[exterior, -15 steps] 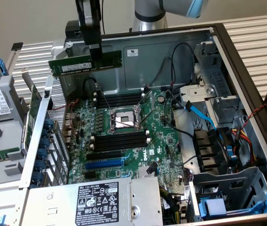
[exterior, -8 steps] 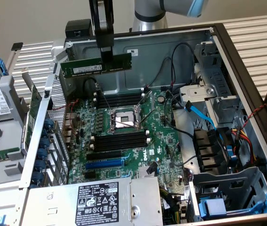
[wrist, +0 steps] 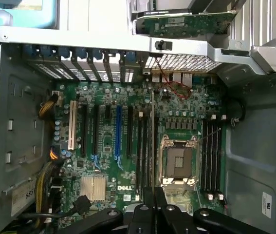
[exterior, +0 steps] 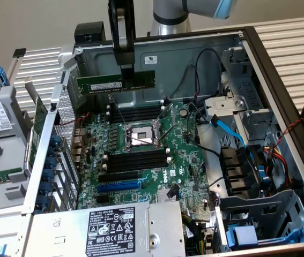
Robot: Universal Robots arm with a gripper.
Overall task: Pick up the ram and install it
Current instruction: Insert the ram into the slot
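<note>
I see the open steel computer case lying on its side, its thin sheet-metal walls forming a hard rim all round the work area. Inside, the flat green motherboard covers most of the floor. The grey power supply box closes off the near edge, and drive cages crowd the exterior view's right. Loose black cables loop along the back wall, so the free room is straight above the board's middle.

My gripper hangs in that room, its black fingers clamped on the ram around mid-length. The stick is level, dark green with a white label, clear of the board and high above its middle. In the wrist view it runs edge-on, parallel to the long black memory sockets. Those flank the square, shiny CPU socket. A narrow blue expansion slot lies nearer the power supply.
</note>
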